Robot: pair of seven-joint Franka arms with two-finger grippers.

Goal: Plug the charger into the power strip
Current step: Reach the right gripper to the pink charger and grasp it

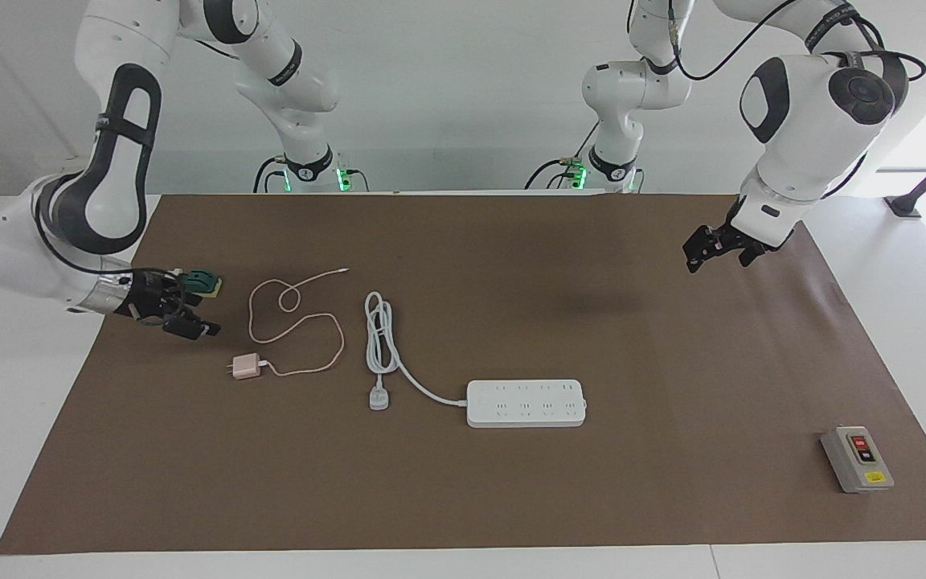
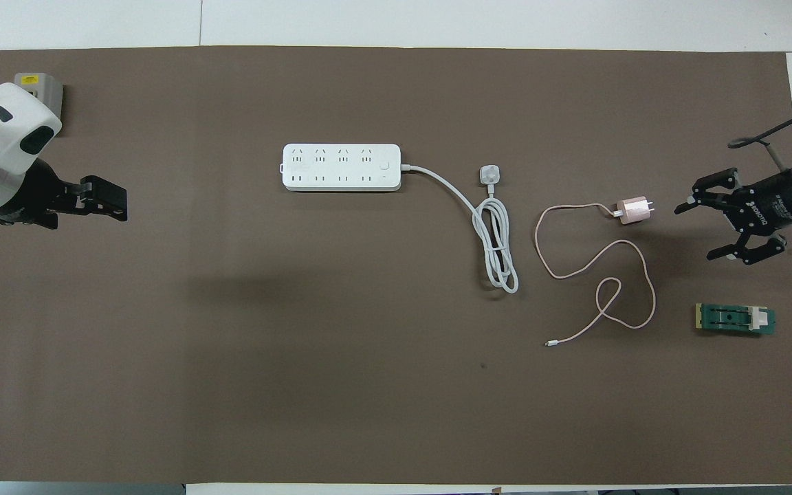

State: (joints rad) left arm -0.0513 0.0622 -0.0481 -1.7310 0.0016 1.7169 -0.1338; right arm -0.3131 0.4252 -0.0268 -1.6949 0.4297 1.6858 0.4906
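Charger point(image 2: 632, 209) unplugged, power strip point(image 2: 341, 167) unlabelled

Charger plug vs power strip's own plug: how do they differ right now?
The charger is a pink cube with a thin pink cable looping loosely; the power strip's plug is white and rounder, on a thick white cord folded into a tight bundle. The charger lies nearer the right arm's end. Both lie unplugged on the mat.

Charger point(image 1: 246, 367) lies beside power strip point(image 1: 526, 403), toward right arm's end; strip's plug point(image 1: 379, 398) btwn them.
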